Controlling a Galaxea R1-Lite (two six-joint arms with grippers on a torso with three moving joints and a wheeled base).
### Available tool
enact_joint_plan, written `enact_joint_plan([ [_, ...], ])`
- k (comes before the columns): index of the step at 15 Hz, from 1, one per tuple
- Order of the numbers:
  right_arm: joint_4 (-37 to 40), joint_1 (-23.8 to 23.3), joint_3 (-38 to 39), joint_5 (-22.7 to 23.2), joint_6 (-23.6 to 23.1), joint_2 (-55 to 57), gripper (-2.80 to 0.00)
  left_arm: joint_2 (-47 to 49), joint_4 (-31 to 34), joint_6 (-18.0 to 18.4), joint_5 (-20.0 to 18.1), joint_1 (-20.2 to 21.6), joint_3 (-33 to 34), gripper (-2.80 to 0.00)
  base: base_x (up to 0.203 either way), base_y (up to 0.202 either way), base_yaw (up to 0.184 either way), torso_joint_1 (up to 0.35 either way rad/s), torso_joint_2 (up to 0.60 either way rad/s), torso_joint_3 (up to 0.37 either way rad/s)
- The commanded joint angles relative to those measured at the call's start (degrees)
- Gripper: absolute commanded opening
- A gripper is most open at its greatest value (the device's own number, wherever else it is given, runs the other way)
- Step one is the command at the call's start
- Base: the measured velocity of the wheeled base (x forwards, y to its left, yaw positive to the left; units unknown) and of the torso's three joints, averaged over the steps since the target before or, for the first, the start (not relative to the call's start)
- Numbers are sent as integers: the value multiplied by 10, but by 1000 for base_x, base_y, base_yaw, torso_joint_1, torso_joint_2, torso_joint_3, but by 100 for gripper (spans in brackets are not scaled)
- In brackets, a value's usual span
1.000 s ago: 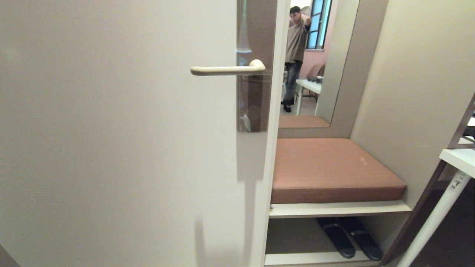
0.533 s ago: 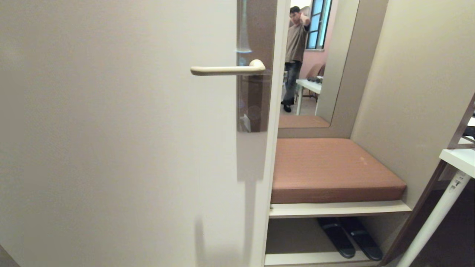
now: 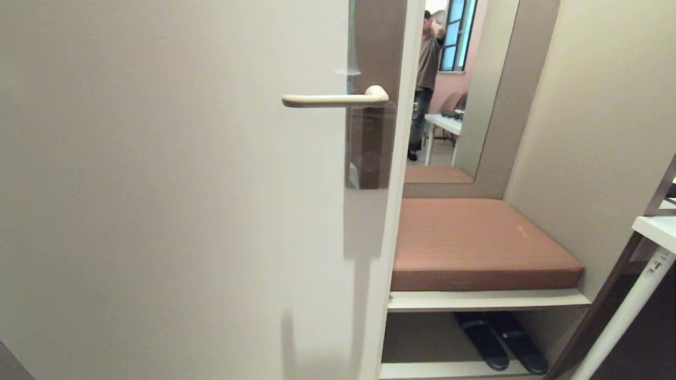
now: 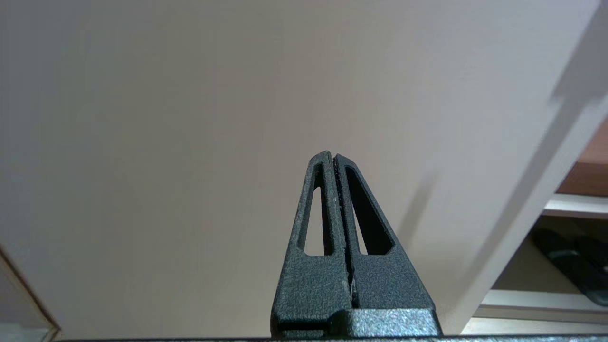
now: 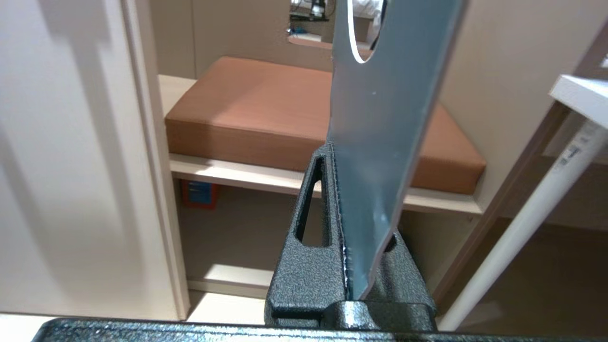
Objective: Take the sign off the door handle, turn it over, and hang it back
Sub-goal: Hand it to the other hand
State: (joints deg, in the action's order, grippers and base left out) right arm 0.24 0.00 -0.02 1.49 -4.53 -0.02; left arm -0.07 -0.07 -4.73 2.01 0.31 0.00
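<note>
Right jaws clenched on sign (image 5: 380,142); left jaws clenched, empty. Head view shifted slightly since last second; your handle (image 3: 335,99) stays bare. Sign off, rehang pending.

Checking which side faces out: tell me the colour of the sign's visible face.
Blue-grey, no lettering in view, on the sign; best seen in the right wrist view.
</note>
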Motion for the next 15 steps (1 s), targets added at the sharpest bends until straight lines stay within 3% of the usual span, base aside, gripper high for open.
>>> enact_joint_plan([
  [1,1,1,0,0,0,0,-280,1,0,0,0,1,0,-280,-1,-102,-2,1,2,6],
  [15,1,1,0,0,0,0,-280,1,0,-2,-1,1,0,-280,0,-187,0,3,1,2],
])
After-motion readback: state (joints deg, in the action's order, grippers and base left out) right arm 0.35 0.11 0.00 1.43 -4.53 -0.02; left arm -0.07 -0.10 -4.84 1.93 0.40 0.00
